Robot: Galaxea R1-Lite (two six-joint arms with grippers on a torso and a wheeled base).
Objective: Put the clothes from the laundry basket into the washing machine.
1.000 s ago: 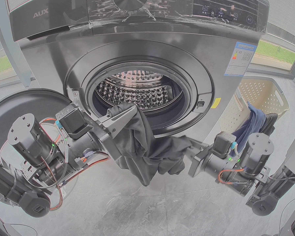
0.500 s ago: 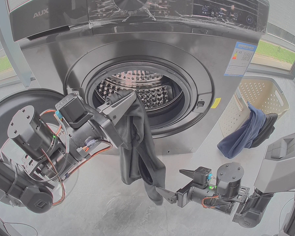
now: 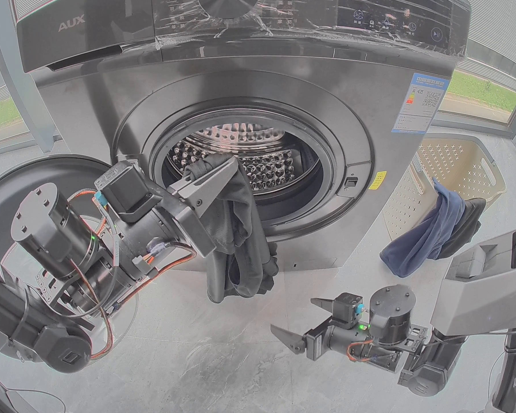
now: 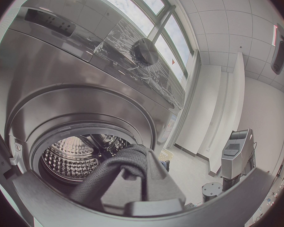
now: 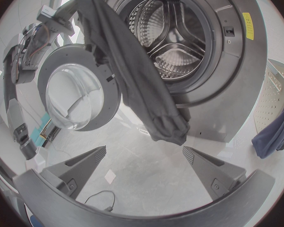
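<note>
Grey tiled floor (image 3: 212,368) fronts the washing machine (image 3: 304,81), its door (image 3: 57,184) open at middle left of the head view. Left gripper (image 3: 230,166) is clamped on a dark garment (image 3: 241,242) hanging at the drum mouth, centre frame. Right gripper (image 3: 295,316), lower centre, is spread wide and empty. Laundry basket (image 3: 464,162), at the right edge, has blue cloth (image 3: 430,230) draped over its rim
</note>
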